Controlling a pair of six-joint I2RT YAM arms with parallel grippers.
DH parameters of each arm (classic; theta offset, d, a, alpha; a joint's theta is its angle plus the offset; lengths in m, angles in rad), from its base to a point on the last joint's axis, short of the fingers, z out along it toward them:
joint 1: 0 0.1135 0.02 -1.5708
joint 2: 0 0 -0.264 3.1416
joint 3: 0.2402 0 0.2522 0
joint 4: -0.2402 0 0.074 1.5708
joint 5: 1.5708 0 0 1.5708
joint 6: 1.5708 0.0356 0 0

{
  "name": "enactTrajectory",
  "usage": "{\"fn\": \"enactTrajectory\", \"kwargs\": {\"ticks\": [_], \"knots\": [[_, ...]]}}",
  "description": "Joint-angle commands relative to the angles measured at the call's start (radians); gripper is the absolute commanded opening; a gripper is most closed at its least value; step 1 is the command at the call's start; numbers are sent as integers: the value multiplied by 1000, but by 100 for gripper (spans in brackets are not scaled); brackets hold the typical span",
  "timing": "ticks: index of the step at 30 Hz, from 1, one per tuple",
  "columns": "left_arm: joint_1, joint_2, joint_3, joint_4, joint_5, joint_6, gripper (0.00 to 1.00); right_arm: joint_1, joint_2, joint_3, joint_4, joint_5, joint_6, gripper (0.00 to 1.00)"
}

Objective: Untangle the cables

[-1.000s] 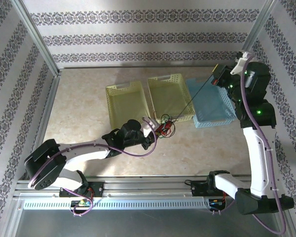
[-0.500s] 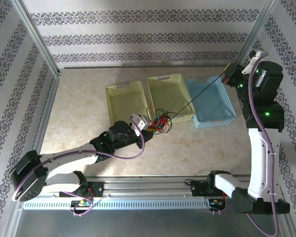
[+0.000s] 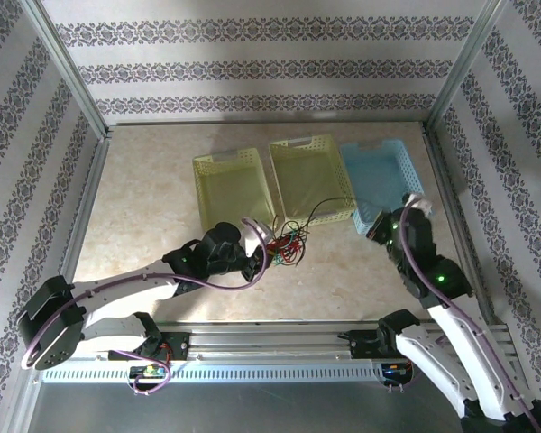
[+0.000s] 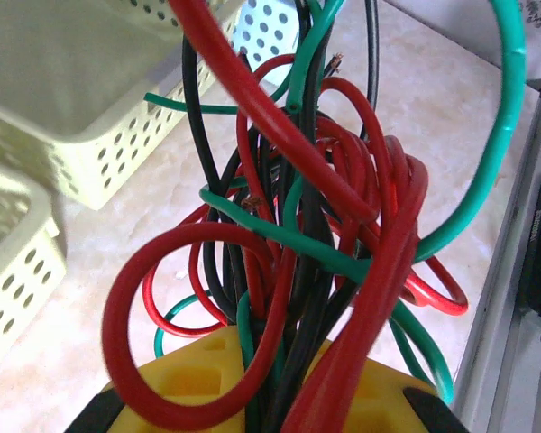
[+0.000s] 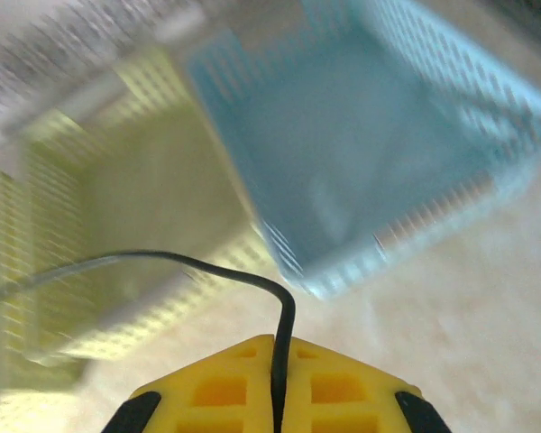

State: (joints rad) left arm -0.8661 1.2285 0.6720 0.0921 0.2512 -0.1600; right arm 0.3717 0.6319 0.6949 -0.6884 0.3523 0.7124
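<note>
Left arm [image 3: 135, 287] outstretched — cables [image 3: 287, 242] in jaws

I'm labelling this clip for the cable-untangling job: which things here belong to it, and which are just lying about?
In the job:
- tangled bundle of thin red, green and black wires, gripped by the left gripper
- single thin black wire, pinched by the right gripper

Lying about:
- two pale yellow perforated plastic baskets
- light blue perforated plastic basket

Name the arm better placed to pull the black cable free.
Right: the right hand pinches the black cable near the blue basket; the left hand clamps the tangled bundle.
</note>
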Motion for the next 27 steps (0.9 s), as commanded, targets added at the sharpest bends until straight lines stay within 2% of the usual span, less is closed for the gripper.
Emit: {"fn": "enactTrajectory", "kwargs": {"ticks": [1,2,3,4,6,10,16,18,20,23,25,27], "knots": [[13,49,77,-19,67,34,0,12,26,-71,-53,56,163,0],[13,61,79,-26,74,32,0,12,39,-85,-48,38,162,0],[13,73,78,-28,77,31,0,11,53,-96,-36,15,161,11],[13,81,69,-24,78,26,0,7,58,-94,-22,-2,140,30],[13,86,47,3,71,17,0,4,50,-89,36,-50,61,46],[13,97,29,16,70,3,0,4,3,-83,184,-262,-81,54],[13,120,37,-9,88,17,0,13,52,-78,360,-660,-115,54],[13,126,38,-9,89,16,0,27,100,-72,413,-742,-118,53],[13,126,40,-8,90,16,0,35,153,-51,429,-804,-139,49],[13,122,43,-5,85,16,0,36,224,-24,425,-886,-163,36],[13,119,44,-3,81,16,0,36,249,-15,405,-892,-173,26],[13,115,45,-6,80,19,0,34,253,-16,383,-863,-185,23]]}}
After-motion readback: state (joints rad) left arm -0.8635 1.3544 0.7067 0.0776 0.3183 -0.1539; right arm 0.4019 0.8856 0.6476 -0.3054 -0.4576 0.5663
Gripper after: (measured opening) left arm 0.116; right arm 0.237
